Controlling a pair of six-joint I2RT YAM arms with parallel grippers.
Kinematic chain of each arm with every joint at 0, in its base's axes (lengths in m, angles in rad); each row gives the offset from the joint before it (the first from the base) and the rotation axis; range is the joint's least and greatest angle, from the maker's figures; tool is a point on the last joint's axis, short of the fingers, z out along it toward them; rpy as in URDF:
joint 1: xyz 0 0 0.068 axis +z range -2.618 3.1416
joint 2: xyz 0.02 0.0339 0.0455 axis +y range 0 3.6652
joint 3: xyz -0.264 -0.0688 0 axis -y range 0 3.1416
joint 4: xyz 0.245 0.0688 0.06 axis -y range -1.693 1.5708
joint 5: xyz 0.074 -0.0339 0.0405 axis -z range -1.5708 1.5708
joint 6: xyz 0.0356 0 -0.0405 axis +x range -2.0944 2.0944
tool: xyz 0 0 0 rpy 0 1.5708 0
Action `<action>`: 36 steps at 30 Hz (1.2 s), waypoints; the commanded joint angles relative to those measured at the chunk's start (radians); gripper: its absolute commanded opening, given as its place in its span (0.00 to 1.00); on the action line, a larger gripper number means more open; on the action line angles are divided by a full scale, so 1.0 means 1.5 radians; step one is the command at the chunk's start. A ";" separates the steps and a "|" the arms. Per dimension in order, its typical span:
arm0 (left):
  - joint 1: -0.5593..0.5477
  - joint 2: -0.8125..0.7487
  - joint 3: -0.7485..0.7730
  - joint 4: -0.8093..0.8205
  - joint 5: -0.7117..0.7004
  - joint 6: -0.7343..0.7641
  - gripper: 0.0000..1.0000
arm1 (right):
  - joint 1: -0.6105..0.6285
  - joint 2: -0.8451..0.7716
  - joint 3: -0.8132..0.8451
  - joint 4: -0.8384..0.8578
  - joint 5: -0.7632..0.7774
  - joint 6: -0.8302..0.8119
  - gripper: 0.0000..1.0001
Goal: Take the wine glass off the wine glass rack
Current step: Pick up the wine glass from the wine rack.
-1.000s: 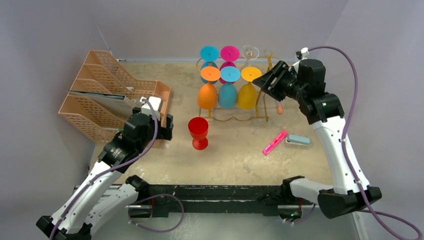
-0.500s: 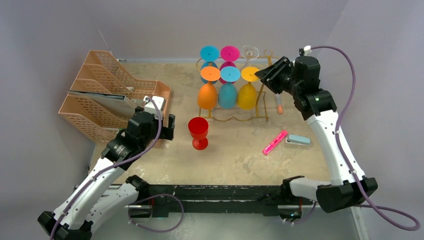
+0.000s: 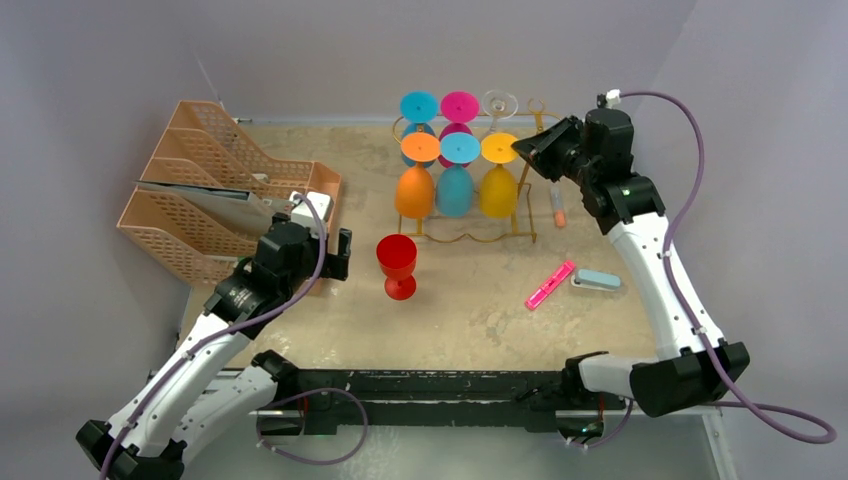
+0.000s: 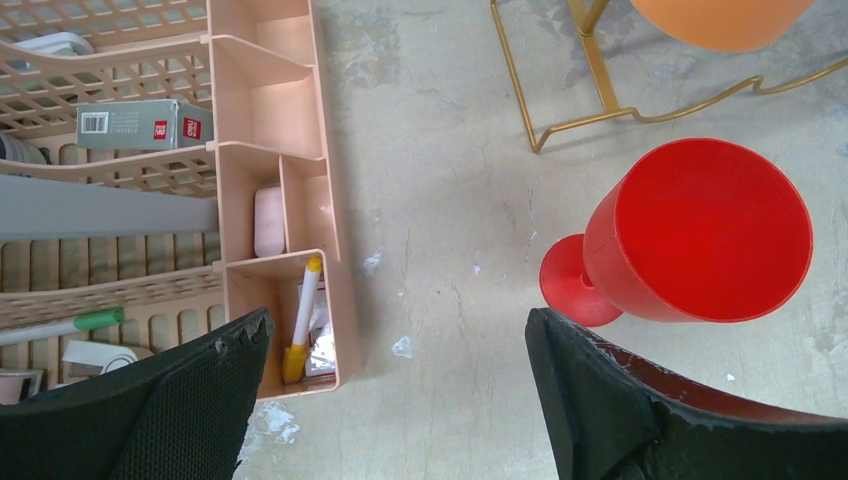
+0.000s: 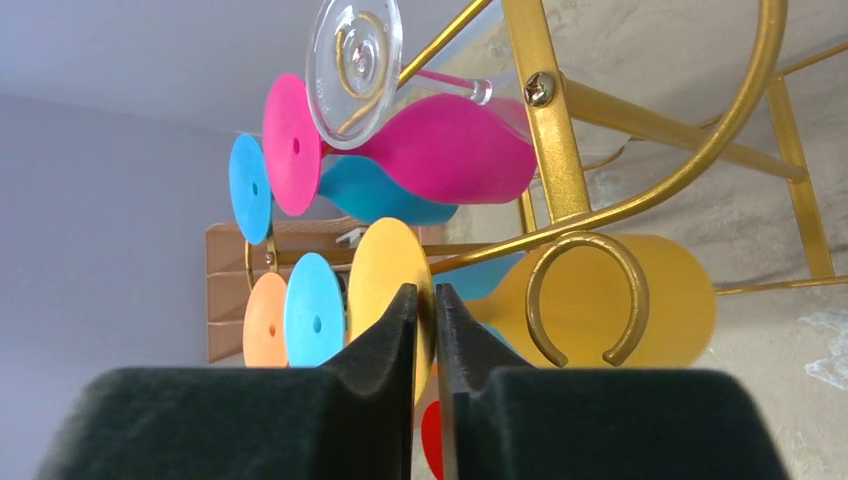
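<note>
The gold wire rack (image 3: 470,238) stands at the back of the table with several coloured wine glasses hanging upside down from it. The yellow wine glass (image 3: 497,193) hangs at the front right. My right gripper (image 3: 520,150) is at that glass's foot; in the right wrist view its fingers (image 5: 425,300) are shut on the edge of the yellow foot disc (image 5: 385,265), beside a gold loop hook (image 5: 588,298). A red wine glass (image 3: 397,262) stands upright on the table. My left gripper (image 4: 400,330) is open and empty, just left of the red glass (image 4: 710,230).
Peach mesh file trays (image 3: 200,190) with pens and small items fill the left side. A pink marker (image 3: 550,284) and a grey-blue case (image 3: 598,280) lie at the right front. An orange-tipped pen (image 3: 557,208) lies right of the rack.
My right arm has shifted back, and its fingers have closed on the yellow glass's foot. The left arm has barely moved.
</note>
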 commanded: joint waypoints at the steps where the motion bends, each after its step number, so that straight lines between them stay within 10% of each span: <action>1: 0.004 0.014 0.013 0.027 0.022 0.015 0.96 | -0.002 -0.026 -0.007 0.028 0.003 0.013 0.07; 36: 0.003 0.008 0.019 0.013 0.032 0.011 0.97 | -0.004 -0.115 -0.122 0.149 -0.017 0.116 0.00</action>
